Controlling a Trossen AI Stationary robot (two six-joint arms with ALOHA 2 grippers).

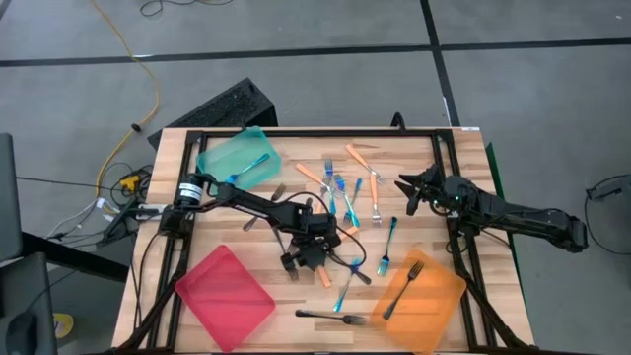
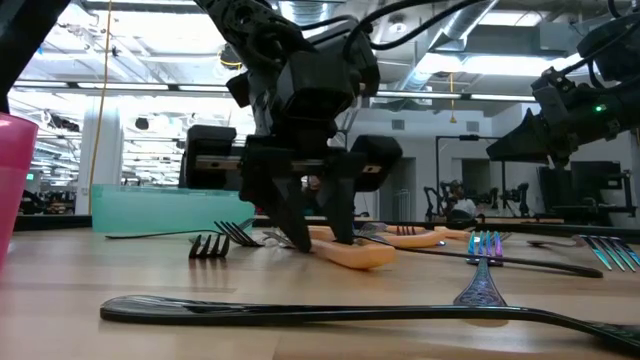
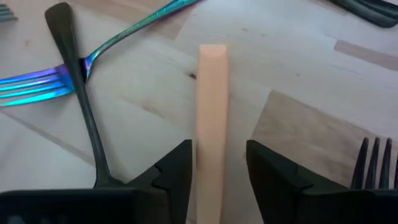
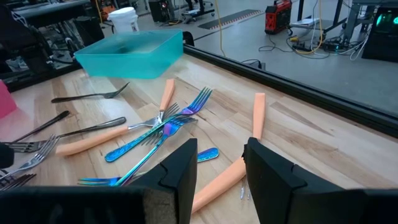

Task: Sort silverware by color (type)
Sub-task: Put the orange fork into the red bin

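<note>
My left gripper (image 3: 217,155) stands open at the middle of the table (image 1: 311,258), slanting down. One finger is on each side of an orange fork handle (image 3: 211,106), which lies flat on the wood. A small gap shows on both sides of the handle. A black fork (image 3: 81,106) lies crossed over a blue fork (image 3: 37,84) just beyond. My right gripper (image 4: 221,168) waits open at the table's right side (image 1: 406,192), with nothing between its fingers. More silverware lies loose at the far middle (image 1: 345,182).
A teal tray (image 1: 237,158) at the far left holds a blue fork (image 1: 252,164). A red tray (image 1: 225,296) sits near left. An orange tray (image 1: 434,296) near right holds a black fork (image 1: 402,288). Another black fork (image 1: 330,317) lies by the near edge.
</note>
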